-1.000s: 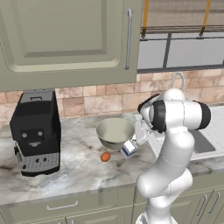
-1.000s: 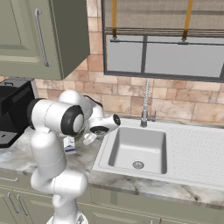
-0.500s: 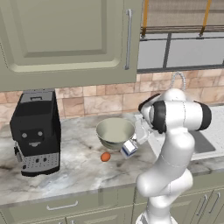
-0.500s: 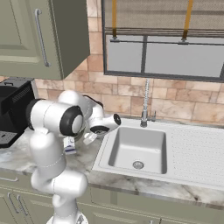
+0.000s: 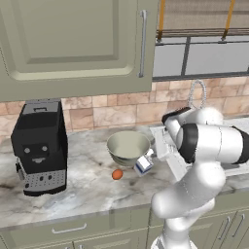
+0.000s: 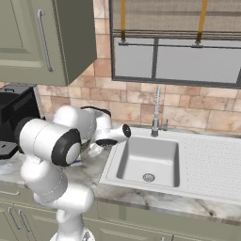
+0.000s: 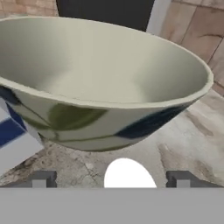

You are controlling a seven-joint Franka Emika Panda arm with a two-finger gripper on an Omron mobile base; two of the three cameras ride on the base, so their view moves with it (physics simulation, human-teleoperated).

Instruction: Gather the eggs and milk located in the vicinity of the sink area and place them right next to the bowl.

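1. The bowl [image 5: 128,147] sits on the marble counter [image 5: 73,194], between the coffee machine [image 5: 40,146] and the sink [image 6: 150,160].
2. The milk [image 5: 143,164] stands tilted on the counter, touching or just beside the bowl's front right side in the left base view; in the hand view its blue-and-white corner [image 7: 15,142] shows at the left, next to the bowl [image 7: 100,83].
3. The egg [image 5: 117,174] lies on the counter near the bowl's front, just left of the milk and apart from it.
4. The gripper [image 7: 111,179] hovers low over the counter, facing the bowl's side. Its two finger tips [image 7: 43,178] stand wide apart with a white egg showing loose between them, so it is spread and holds nothing.
5. The milk lies to the left of the left tip, outside the fingers.
6. In the right base view the arm [image 6: 52,141] bends toward the counter left of the sink, whose faucet [image 6: 156,110] rises at the back.
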